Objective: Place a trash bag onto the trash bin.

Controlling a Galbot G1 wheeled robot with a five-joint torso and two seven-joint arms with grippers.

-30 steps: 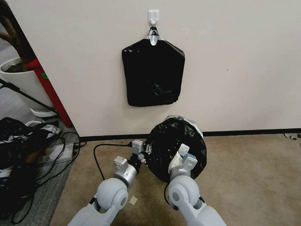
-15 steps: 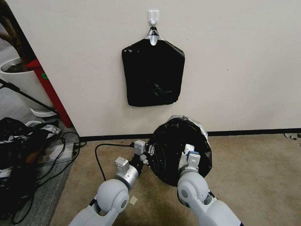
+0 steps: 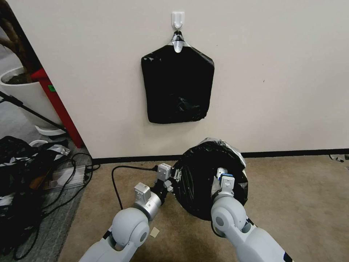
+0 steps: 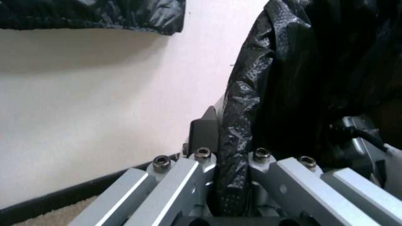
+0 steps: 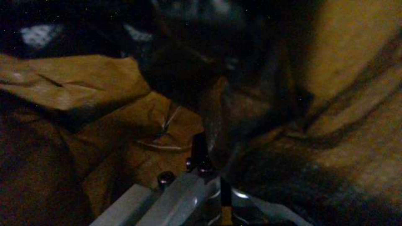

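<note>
Now crinkly glossy black plastic trash bag (image 3: 203,174) sits farther right than a second ago; left gripper (image 4: 232,175) pinches its edge, right gripper (image 5: 211,157) clamps film inside, stretching mouth wider for bin.

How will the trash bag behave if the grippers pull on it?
Likely floppy: the trash bag hangs in wrinkles. Probably light and thin, since the left gripper pinches a narrow fold. Its glossy film may slip or stretch where the right gripper clamps it.

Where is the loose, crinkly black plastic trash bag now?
In the head view the trash bag sits low centre by the wall, between left gripper and right gripper.
</note>
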